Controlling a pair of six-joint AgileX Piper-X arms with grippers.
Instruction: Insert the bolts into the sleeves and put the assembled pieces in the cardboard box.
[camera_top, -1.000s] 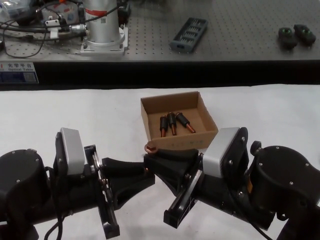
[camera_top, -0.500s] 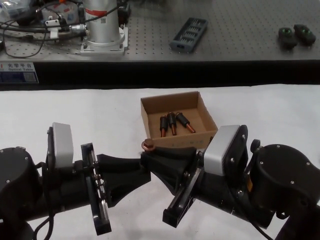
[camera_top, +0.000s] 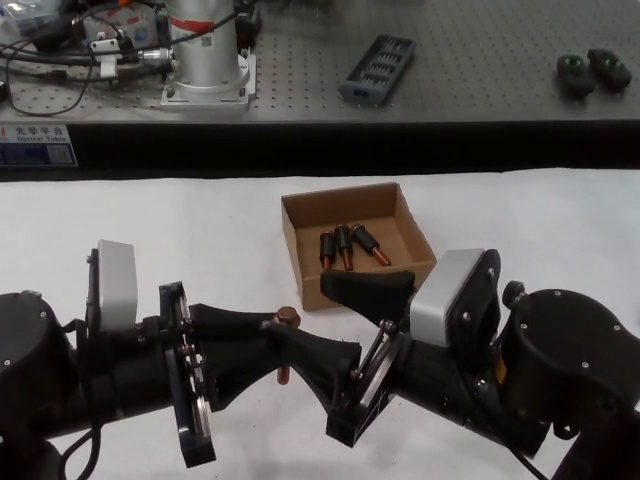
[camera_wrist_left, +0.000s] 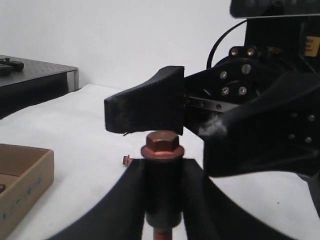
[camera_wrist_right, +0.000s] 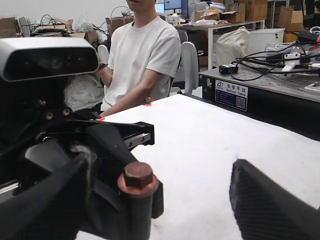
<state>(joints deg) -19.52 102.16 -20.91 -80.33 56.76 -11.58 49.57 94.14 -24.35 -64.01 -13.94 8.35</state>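
My left gripper (camera_top: 272, 345) is shut on a black sleeve (camera_wrist_left: 162, 192) with a copper bolt (camera_wrist_left: 162, 145) standing in it, hex head up. The bolt's head (camera_top: 288, 318) and thin tip (camera_top: 283, 375) stick out of the sleeve in the high view. My right gripper (camera_top: 335, 325) is open, one finger on each side of the piece without touching it. In the right wrist view the bolt (camera_wrist_right: 138, 175) stands between the wide-apart textured fingers (camera_wrist_right: 272, 207). The cardboard box (camera_top: 355, 285) sits just beyond both grippers and holds three assembled pieces (camera_top: 347, 246).
A white cloth (camera_top: 180, 230) covers the bench. Behind it, an optical table carries a metal post (camera_top: 205, 45), a black tray (camera_top: 378, 66) and cables. A small copper part (camera_wrist_left: 126, 160) lies on the cloth near the box corner (camera_wrist_left: 22, 172).
My right gripper has opened and let go of the bolt. The left gripper, still shut on the sleeve with the bolt in it, has moved a little to the left, and the bolt has dropped down into the sleeve.
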